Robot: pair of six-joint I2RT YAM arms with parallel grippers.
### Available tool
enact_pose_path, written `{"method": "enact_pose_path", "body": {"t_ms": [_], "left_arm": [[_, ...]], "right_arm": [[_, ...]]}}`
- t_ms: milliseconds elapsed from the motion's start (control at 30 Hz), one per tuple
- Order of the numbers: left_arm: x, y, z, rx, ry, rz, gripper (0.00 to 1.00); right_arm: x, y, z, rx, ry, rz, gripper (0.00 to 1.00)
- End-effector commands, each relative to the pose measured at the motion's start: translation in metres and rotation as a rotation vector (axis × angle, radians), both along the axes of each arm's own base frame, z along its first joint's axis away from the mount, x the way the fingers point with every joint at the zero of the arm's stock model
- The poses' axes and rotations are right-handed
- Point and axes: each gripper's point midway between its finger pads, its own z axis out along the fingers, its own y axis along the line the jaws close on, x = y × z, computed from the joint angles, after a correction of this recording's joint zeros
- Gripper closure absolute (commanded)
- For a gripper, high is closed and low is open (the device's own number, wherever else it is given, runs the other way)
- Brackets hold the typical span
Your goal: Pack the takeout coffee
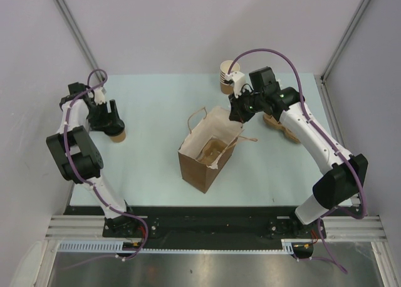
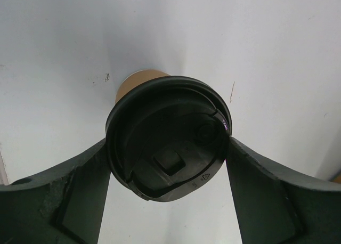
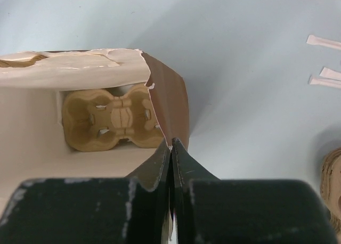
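The takeout coffee [image 2: 168,137], a tan paper cup with a black lid [image 1: 118,134], stands on the table at the left. My left gripper [image 1: 111,125] is down around it, gripping it. One finger [image 2: 74,196] stands on each side, close against the lid's rim, and the tips are hidden behind the lid. A brown paper bag [image 1: 203,158] stands open mid-table. My right gripper [image 3: 171,144] is shut on its right rim [image 3: 168,100] and holds the mouth open. A pulp cup tray [image 3: 112,119] lies inside the bag.
A stack of lidless paper cups [image 1: 224,73] stands at the back behind the right arm. More brown pulp [image 1: 279,123] lies under the right forearm. White paper sticks [image 3: 322,40] lie on the table to the right of the bag.
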Motion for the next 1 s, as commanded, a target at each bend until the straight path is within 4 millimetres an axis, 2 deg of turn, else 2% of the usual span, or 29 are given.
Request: {"method": "enact_pose_path", "body": {"t_ms": [0,67,100,133,233,367,433,500,533,600,633,667,700,733,767,800,833,867,900,967], "left_arm": [[-0.001,0.000,0.024,0.035,-0.056,-0.013,0.42],[-0.001,-0.004,0.031,0.029,-0.069,-0.030,0.51],[-0.002,-0.006,0.033,0.025,-0.073,-0.040,0.54],[-0.001,-0.012,0.039,0.009,-0.083,-0.063,0.59],[0.000,-0.030,0.059,-0.035,-0.133,-0.127,0.68],[0.003,-0.060,0.108,-0.084,-0.260,-0.220,0.72],[0.004,-0.078,0.142,-0.087,-0.337,-0.278,0.73],[-0.002,-0.104,0.171,-0.117,-0.388,-0.358,0.74],[-0.001,-0.112,0.193,-0.101,-0.446,-0.399,0.74],[-0.009,-0.137,0.221,-0.130,-0.508,-0.478,0.75],[-0.014,-0.146,0.245,-0.125,-0.566,-0.500,0.75],[-0.018,-0.154,0.258,-0.130,-0.599,-0.526,0.75],[-0.025,-0.171,0.270,-0.149,-0.625,-0.575,0.75],[-0.031,-0.180,0.296,-0.134,-0.689,-0.607,0.75],[-0.037,-0.190,0.308,-0.140,-0.721,-0.639,0.75],[-0.046,-0.210,0.320,-0.159,-0.747,-0.702,0.75],[-0.055,-0.220,0.340,-0.152,-0.797,-0.737,0.75],[-0.063,-0.232,0.348,-0.160,-0.816,-0.772,0.76],[-0.074,-0.254,0.355,-0.179,-0.832,-0.838,0.76],[-0.090,-0.271,0.369,-0.189,-0.869,-0.900,0.77]], "right_arm": [[0.000,-0.002,0.006,-0.002,0.005,-0.008,0.89],[0.000,-0.002,0.008,-0.004,0.003,-0.006,0.82],[0.000,-0.002,0.007,-0.005,0.007,-0.007,0.75],[0.001,-0.002,0.010,-0.004,0.003,-0.008,0.70],[0.001,-0.003,0.013,-0.007,0.001,-0.005,0.58],[0.002,-0.007,0.020,-0.007,-0.012,-0.004,0.46],[0.003,-0.009,0.025,-0.006,-0.025,0.001,0.40],[0.003,-0.010,0.027,-0.007,-0.029,0.005,0.36],[0.005,-0.010,0.029,-0.004,-0.034,0.007,0.35],[0.006,-0.009,0.034,0.003,-0.043,0.018,0.32],[0.006,-0.008,0.036,0.012,-0.044,0.023,0.31],[0.007,-0.008,0.036,0.012,-0.042,0.027,0.30],[0.008,-0.007,0.038,0.015,-0.047,0.030,0.29],[0.008,-0.007,0.038,0.017,-0.045,0.032,0.29],[0.009,-0.005,0.035,0.013,-0.036,0.037,0.29],[0.009,-0.006,0.035,0.008,-0.037,0.040,0.29],[0.009,-0.005,0.034,0.007,-0.031,0.047,0.30],[0.010,-0.006,0.034,0.005,-0.033,0.046,0.30],[0.011,-0.006,0.035,0.004,-0.033,0.048,0.30],[0.012,-0.006,0.037,0.003,-0.039,0.051,0.30]]}}
